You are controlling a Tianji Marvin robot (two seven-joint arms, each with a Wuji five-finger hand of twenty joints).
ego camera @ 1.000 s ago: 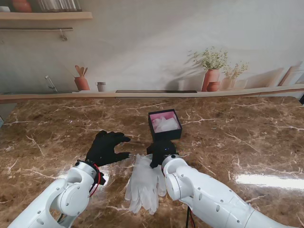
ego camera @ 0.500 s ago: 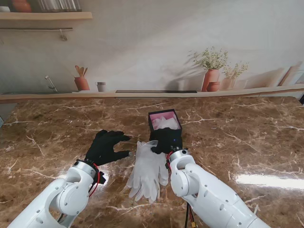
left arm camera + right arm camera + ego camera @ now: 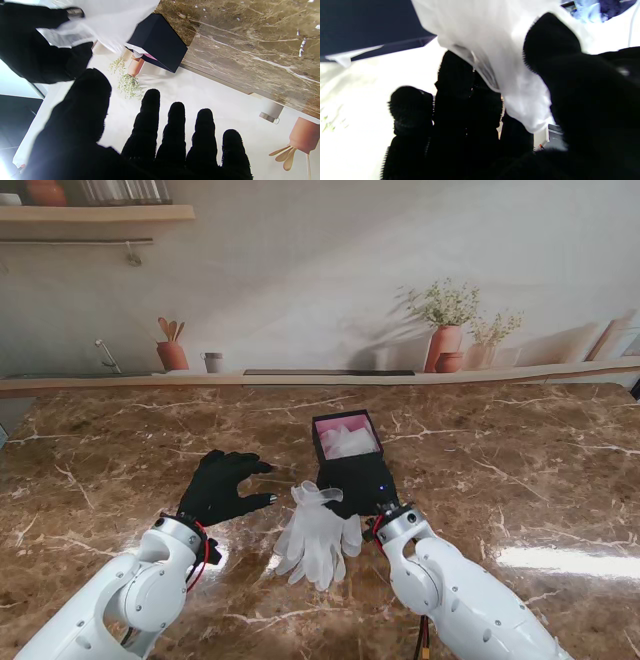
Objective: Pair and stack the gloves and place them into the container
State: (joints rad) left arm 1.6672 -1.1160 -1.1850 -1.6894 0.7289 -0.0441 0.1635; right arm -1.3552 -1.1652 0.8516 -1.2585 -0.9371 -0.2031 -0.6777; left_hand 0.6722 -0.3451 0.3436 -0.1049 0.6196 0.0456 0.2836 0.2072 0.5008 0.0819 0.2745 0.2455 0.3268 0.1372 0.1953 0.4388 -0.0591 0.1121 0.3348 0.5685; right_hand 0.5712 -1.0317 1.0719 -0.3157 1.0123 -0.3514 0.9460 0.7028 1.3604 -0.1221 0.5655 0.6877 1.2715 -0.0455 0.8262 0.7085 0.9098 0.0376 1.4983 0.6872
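The gloves (image 3: 318,530) are a white stacked pair, and over the last second they have moved away from me, toward the box (image 3: 348,442). A moment ago they lay flat nearer the robot's elbows. Now the cuff end is lifted and sits just beside the box's near wall, while the fingers trail on the marble counter (image 3: 520,480).

The right hand (image 3: 355,485) is doing the hauling. In its wrist view, white fabric is pinched between the thumb and the other fingers, so it is clamped on the cuff. It has mainly risen, staying right in front of the box.

The left hand (image 3: 222,488) has barely shifted. It hovers above the counter with fingers spread, holding nothing, just beside the gloves.

The box already holds something white on a pink lining. I'd judge the pairing done and the carry under way; the lift over the wall is still to come.
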